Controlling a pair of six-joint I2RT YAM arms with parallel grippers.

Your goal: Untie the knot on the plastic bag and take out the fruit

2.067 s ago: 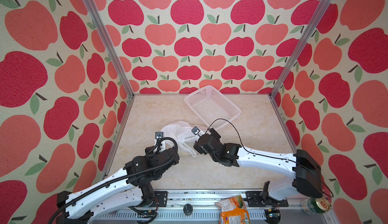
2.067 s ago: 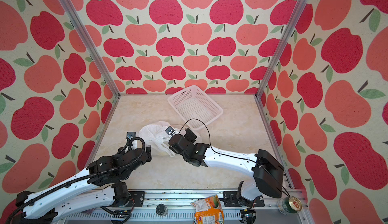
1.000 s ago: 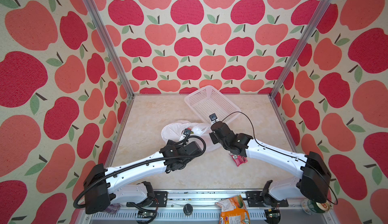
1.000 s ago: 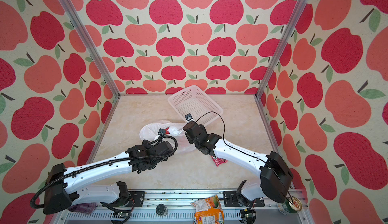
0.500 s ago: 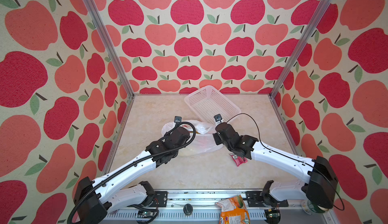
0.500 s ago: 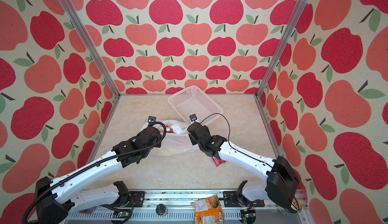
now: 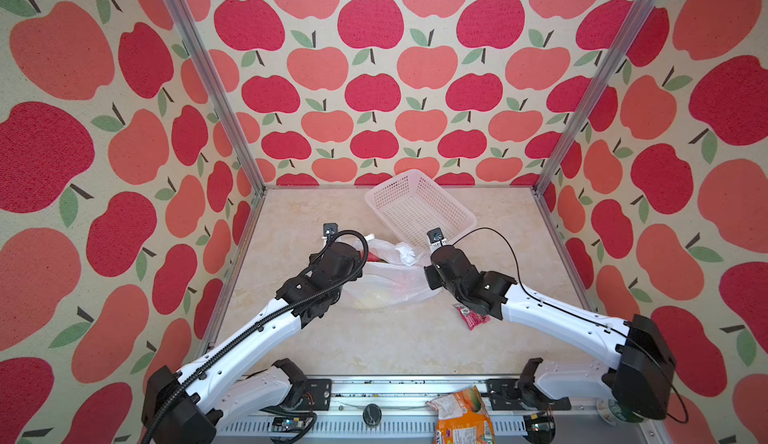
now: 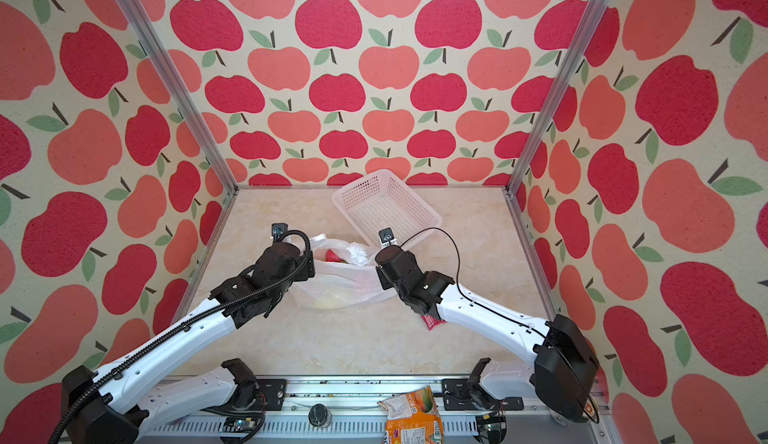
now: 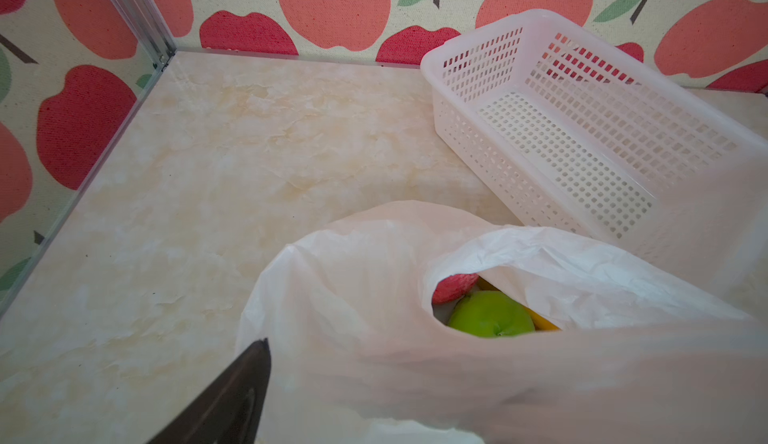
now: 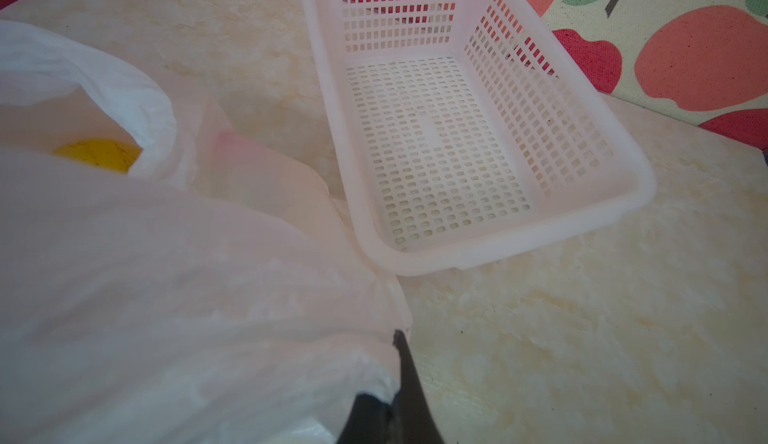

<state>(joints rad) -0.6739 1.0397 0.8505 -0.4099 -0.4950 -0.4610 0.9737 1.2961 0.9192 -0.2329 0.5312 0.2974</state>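
Seemingly, knot undone, we are pinching the plastic bag point(image 7: 386, 284) beside the basket point(image 7: 392, 192) with our right gripper point(image 10: 400, 340); left gripper point(image 7: 358, 266) state unclear; fruit point(image 9: 490, 315) awaiting removal.

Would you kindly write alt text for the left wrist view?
A white bag lies open, showing a green apple, a red fruit and something yellow inside. Beyond it an empty white basket sits on the marbled table; one dark finger juts in beside the bag.
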